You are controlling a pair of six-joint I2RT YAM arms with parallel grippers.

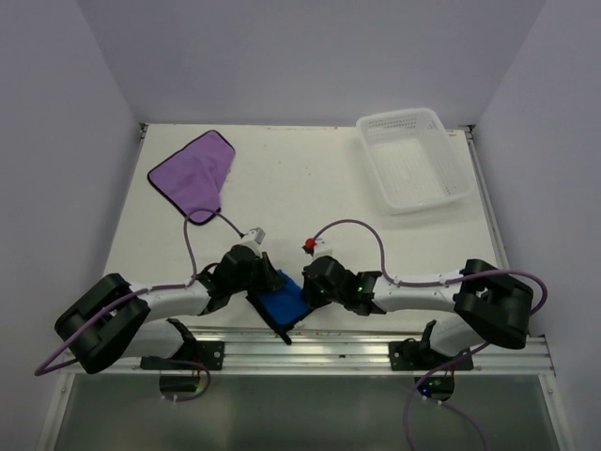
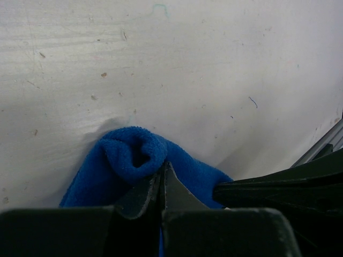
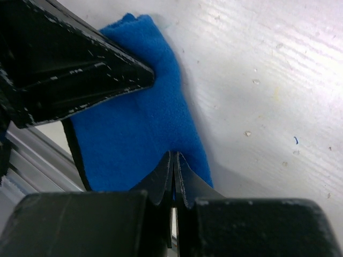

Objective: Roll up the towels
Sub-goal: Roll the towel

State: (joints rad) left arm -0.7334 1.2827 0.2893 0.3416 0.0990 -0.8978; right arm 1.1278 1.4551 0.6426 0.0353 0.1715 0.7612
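The blue towel [image 1: 283,303] lies near the table's front edge, between my two grippers. My left gripper [image 1: 267,286] is shut on its left side. In the left wrist view the towel's edge [image 2: 131,152] curls into a small fold just ahead of the pinched fingertips of the left gripper [image 2: 162,170]. My right gripper [image 1: 303,287] is shut on the towel's right side, and blue cloth [image 3: 139,118] shows between its fingers, where the right gripper [image 3: 174,158] closes. The purple towel [image 1: 193,173] lies flat at the far left, away from both arms.
A white perforated basket [image 1: 441,132] stands at the far right of the table. A metal rail [image 1: 357,343] runs along the table's near edge just in front of the blue towel. Purple cables [image 1: 202,221] arch over the table near each wrist.
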